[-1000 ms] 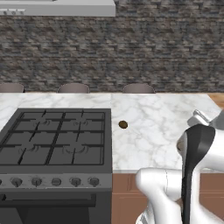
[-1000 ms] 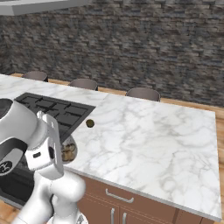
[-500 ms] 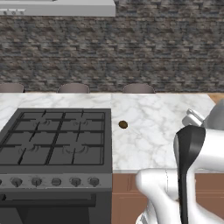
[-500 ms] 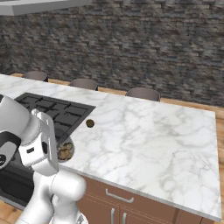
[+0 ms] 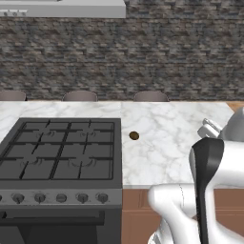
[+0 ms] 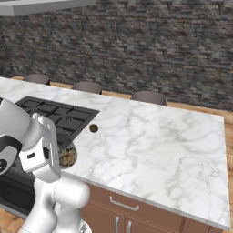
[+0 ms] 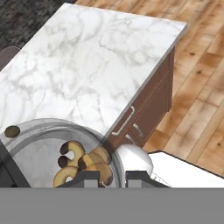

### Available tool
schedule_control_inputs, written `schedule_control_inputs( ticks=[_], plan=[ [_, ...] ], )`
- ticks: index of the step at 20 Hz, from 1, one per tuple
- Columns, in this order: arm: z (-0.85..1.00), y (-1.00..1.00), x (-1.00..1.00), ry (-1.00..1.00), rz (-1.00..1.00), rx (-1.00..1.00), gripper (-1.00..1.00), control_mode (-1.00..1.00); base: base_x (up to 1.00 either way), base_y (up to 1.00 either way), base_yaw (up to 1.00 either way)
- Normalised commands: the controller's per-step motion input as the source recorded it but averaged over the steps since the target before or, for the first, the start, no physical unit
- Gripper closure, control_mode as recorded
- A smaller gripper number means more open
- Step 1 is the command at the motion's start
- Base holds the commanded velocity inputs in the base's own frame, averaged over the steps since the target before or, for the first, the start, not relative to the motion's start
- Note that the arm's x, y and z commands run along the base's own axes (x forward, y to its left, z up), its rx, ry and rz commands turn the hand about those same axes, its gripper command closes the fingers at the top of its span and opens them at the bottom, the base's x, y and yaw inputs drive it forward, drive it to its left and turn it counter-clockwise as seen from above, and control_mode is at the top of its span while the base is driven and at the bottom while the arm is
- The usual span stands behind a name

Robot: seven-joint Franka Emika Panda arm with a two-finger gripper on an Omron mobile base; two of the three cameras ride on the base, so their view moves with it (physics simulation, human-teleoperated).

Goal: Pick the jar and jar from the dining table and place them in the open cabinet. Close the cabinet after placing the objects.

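Observation:
A short clear glass jar (image 7: 65, 153) with brown chunks sits between the two dark fingertips of my gripper (image 7: 111, 177), which is shut on it. In the right base view the jar (image 6: 68, 157) hangs beside my white hand, over the near edge of the dining table (image 6: 159, 136) next to the hob. The table's white grey-veined marble top (image 5: 167, 124) stretches away below the jar (image 7: 87, 65). No open cabinet is in view.
A small brown round lump (image 5: 134, 136) lies on the marble near the black gas hob (image 5: 62, 152); it also shows in the other views (image 6: 93, 128) (image 7: 12, 131). Three chair backs (image 6: 148, 97) stand at the table's far side. Drawers (image 7: 144, 118) and wooden floor (image 7: 197, 87) lie below.
My arm has moved a little to the left, the jar still in its grip. The table, the hob and the lump have not moved.

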Motion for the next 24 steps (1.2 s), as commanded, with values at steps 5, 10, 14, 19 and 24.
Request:
schedule_control_inputs(
  ticks=[5, 10, 14, 19, 24],
  plan=[
    [0.0, 0.0, 0.0, 0.0, 0.0, 0.0, 1.0, 1.0, -0.25, 0.0, 0.0],
    [0.0, 0.0, 0.0, 0.0, 0.0, 0.0, 1.0, 1.0, -0.43, 0.0, 0.0],
    [0.0, 0.0, 0.0, 0.0, 0.0, 0.0, 1.0, 1.0, -0.47, 0.0, 0.0],
    [0.0, 0.0, 0.0, 0.0, 0.0, 0.0, 1.0, 1.0, -0.39, 0.0, 0.0],
    [0.0, 0.0, 0.0, 0.0, 0.0, 0.0, 1.0, 1.0, -0.29, 0.03, 0.14]
  ],
)
